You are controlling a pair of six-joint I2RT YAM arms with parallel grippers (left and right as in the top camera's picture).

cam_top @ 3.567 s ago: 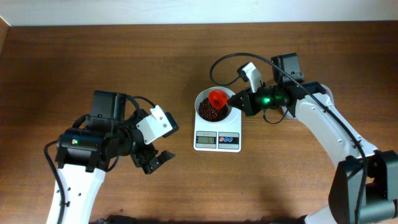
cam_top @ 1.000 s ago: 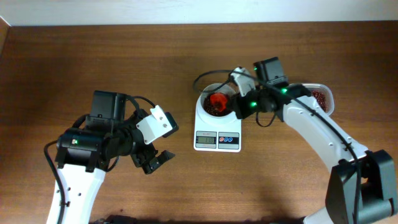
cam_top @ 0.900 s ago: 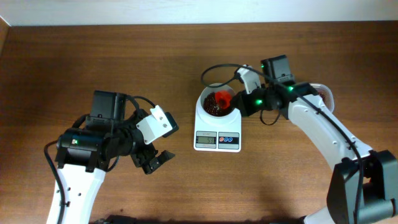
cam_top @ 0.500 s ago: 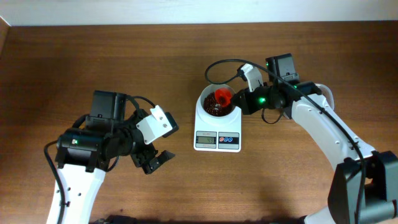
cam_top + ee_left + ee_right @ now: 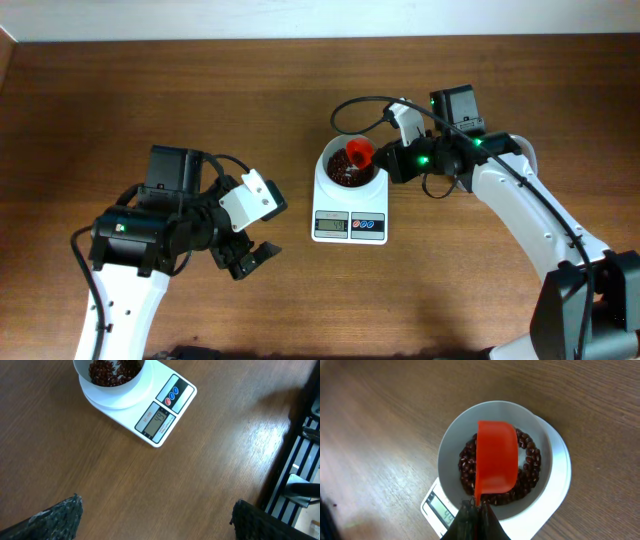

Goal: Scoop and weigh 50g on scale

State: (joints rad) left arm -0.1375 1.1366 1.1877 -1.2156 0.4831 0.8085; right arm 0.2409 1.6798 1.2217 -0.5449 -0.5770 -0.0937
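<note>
The white scale [image 5: 349, 218] stands mid-table, carrying a round white bowl [image 5: 327, 160] with red beans [image 5: 340, 177] in it. My right gripper [image 5: 385, 163] is shut on the handle of a red scoop [image 5: 359, 154], which hangs over the bowl's right side. The right wrist view shows the scoop [image 5: 495, 457] above the beans [image 5: 527, 469], with no beans showing on it, and the right gripper [image 5: 476, 510] pinching its handle. My left gripper [image 5: 250, 258] is open and empty, left of the scale. In the left wrist view its fingertips [image 5: 74, 505] stand wide apart, short of the scale [image 5: 172, 407].
The scale's display [image 5: 156, 421] and blue and red buttons [image 5: 171, 396] face the table's front. A black frame [image 5: 305, 435] stands past the table edge in the left wrist view. Bare brown wood [image 5: 200, 110] surrounds the scale.
The right gripper has moved only slightly, keeping the scoop over the bowl. The left arm has not moved.
</note>
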